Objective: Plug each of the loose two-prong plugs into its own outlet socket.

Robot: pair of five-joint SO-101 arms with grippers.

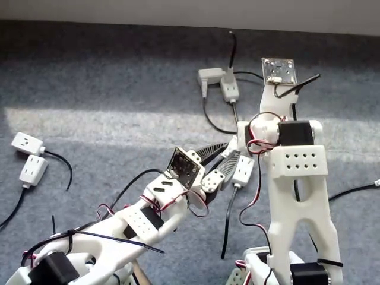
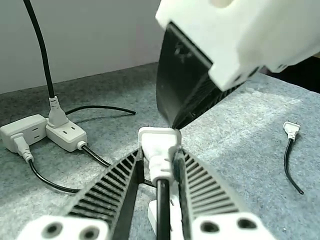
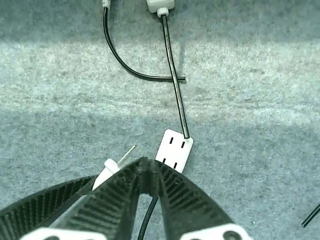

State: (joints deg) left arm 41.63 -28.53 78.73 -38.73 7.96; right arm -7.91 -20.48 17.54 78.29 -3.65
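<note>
Plug [image 2: 159,142] is clamped tight in the left gripper [image 2: 160,157], with its prongs just beside the socket [image 3: 175,150]. The right gripper [image 3: 148,167] is pinched shut, tip crowding the plug. The socket isn't pinned down, so it could easily get shoved away instead of mated.

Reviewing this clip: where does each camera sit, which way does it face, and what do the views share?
High view: fixed overhead, looking down on the grey table; both arms show, meeting at an outlet block.
Left wrist view: on the left wrist, looking along the left gripper, shut on a white plug; the right arm is close ahead.
Right wrist view: on the right wrist, looking down past the right gripper at the outlet block.
Shared: the outlet block, in the high and right wrist views.
</note>
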